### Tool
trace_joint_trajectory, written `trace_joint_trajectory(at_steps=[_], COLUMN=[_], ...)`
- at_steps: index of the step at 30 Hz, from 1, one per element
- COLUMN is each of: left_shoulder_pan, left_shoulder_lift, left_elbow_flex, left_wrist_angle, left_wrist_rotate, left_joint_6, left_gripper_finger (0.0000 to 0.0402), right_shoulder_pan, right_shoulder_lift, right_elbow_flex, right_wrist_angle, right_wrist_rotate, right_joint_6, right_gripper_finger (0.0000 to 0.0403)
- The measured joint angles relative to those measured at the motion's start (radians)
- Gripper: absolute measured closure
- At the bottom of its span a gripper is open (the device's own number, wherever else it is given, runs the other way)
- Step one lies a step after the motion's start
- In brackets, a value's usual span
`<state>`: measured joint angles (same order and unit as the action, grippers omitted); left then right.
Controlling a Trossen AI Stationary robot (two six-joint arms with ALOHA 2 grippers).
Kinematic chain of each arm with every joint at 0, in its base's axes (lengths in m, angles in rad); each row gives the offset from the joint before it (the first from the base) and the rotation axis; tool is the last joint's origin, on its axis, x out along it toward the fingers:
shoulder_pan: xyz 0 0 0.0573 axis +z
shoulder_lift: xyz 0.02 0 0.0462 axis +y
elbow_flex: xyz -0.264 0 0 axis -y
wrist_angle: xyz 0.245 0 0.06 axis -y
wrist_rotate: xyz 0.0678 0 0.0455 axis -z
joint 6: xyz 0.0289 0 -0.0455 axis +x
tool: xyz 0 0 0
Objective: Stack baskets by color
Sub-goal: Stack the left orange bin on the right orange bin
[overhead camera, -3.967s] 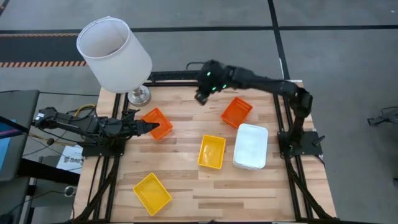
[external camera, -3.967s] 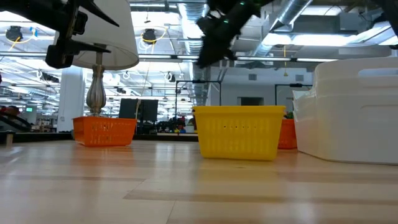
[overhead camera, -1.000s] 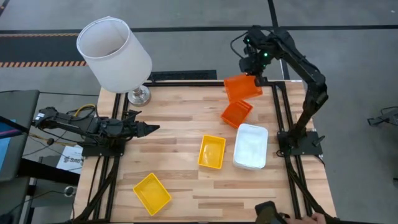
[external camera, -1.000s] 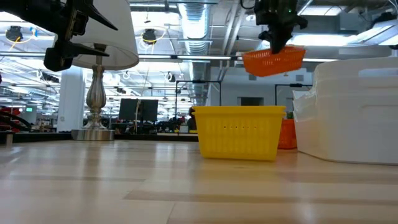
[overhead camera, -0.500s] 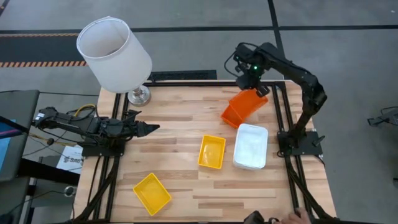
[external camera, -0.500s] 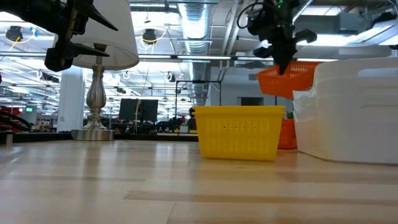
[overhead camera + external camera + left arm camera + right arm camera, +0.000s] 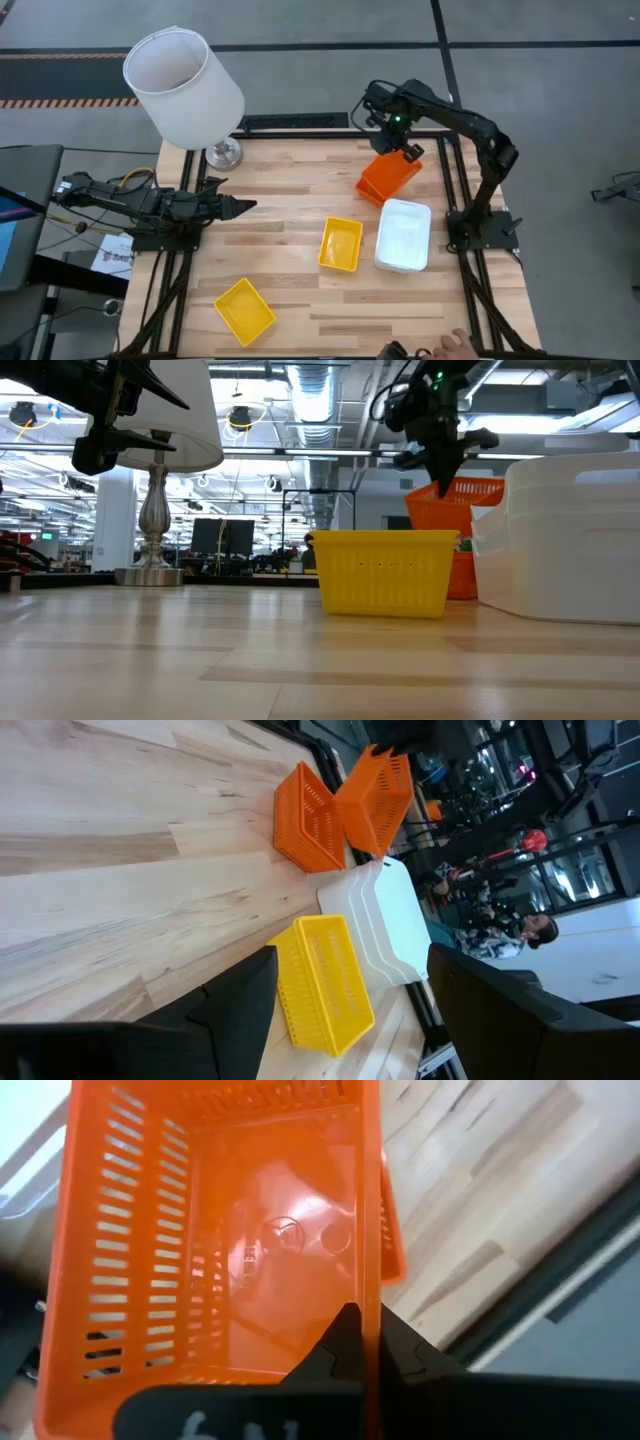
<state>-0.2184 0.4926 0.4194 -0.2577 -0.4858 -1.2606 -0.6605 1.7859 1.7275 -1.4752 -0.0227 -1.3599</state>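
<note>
My right gripper [image 7: 402,148] stands over the table's far right part, shut on an orange basket [image 7: 398,172]. That basket hangs tilted [image 7: 465,510] just above a second orange basket [image 7: 370,188] that rests on its bottom on the table. I cannot tell whether the two touch. A stack of white baskets [image 7: 403,235] stands nearer, with a yellow basket [image 7: 340,243] beside it. Another yellow basket [image 7: 245,310] sits near the front left. My left gripper [image 7: 245,206] waits at the left edge, open, nothing between its fingers [image 7: 240,1010]. My right gripper pinches one side wall of the orange basket at its rim [image 7: 371,1295]. One finger [image 7: 335,1348] is inside the basket and one is outside. The fingers come from above, pointing down. The basket hangs below them, tilted, its open side up [image 7: 468,488].
A table lamp with a large white shade [image 7: 185,85] stands at the far left corner. Black frame rails [image 7: 300,125] run along the table's far edge and its sides. A person's hand [image 7: 455,345] shows at the near edge.
My right gripper has come down from above the table's far right edge toward the orange basket on the table, rolling as it went. The held orange basket has turned about with it and now hangs low over the other one.
</note>
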Motion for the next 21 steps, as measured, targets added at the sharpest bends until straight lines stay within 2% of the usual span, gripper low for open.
trace_joint_trajectory(at_steps=[9, 17, 21], left_shoulder_pan=[0.0, 0.0, 0.0], left_shoulder_lift=[0.0, 0.0, 0.0], left_elbow_flex=[0.0, 0.0, 0.0], left_wrist_angle=[0.0, 0.0, 0.0], left_wrist_rotate=[0.0, 0.0, 0.0], left_joint_6=[0.0, 0.0, 0.0], left_gripper_finger=[0.0155, 0.0155, 0.0155], right_shoulder_pan=[0.003, 0.002, 0.004], right_shoulder_lift=[0.086, 0.119, 0.134], right_elbow_flex=[0.0, 0.0, 0.0], right_wrist_angle=[0.003, 0.021, 0.013], right_wrist_rotate=[-0.017, -0.029, -0.033], right_joint_6=[-0.049, -0.063, -0.063], right_gripper_finger=[0.0371, 0.0386, 0.0382])
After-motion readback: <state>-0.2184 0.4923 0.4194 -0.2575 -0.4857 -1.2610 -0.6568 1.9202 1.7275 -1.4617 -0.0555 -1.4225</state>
